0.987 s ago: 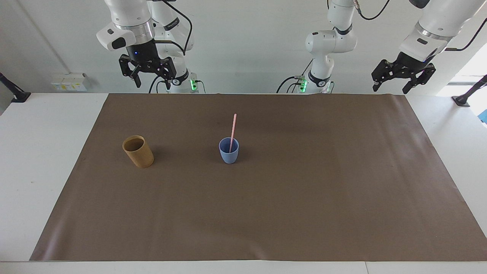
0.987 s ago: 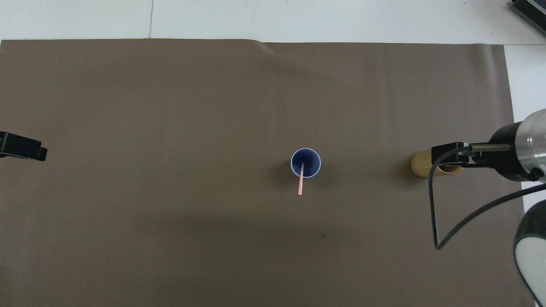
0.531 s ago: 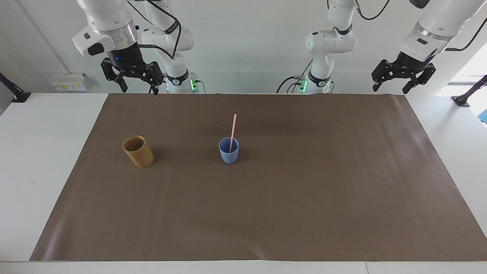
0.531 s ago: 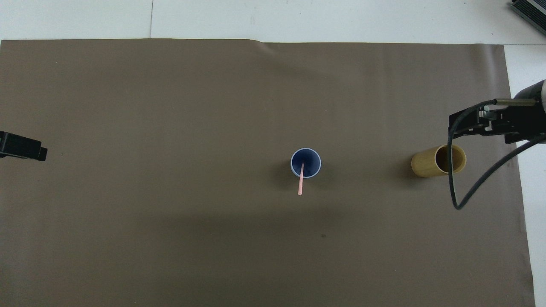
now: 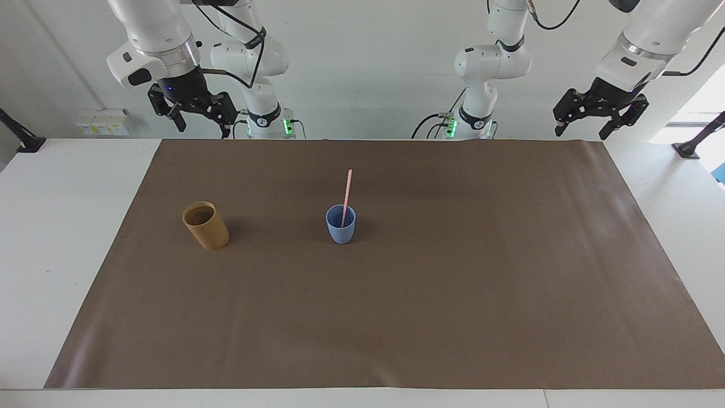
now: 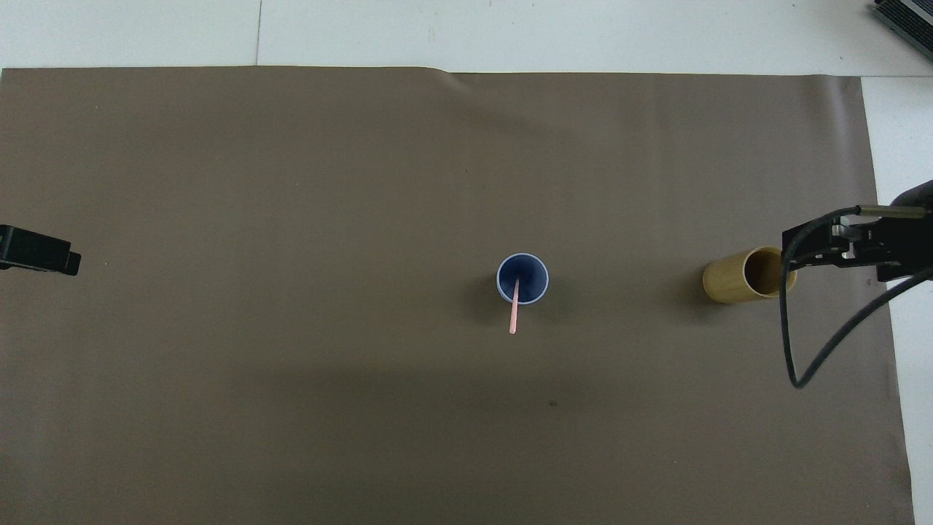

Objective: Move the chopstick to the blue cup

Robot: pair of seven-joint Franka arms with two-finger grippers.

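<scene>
The blue cup stands upright near the middle of the brown mat, seen from above as a dark blue ring. The pale-pink chopstick stands in it, leaning toward the robots, and its top juts past the rim. My right gripper hangs open and empty, high over the mat at the right arm's end; it shows beside the tan cup in the overhead view. My left gripper waits open and empty, high at the left arm's end, and only its tip shows from above.
A taller tan-brown cup stands upright on the mat toward the right arm's end, beside the blue cup. The brown mat covers most of the white table. A black cable loops down from the right arm.
The right gripper has drawn away toward the right arm's end of the table and risen slightly. The left arm, both cups and the chopstick have stayed still.
</scene>
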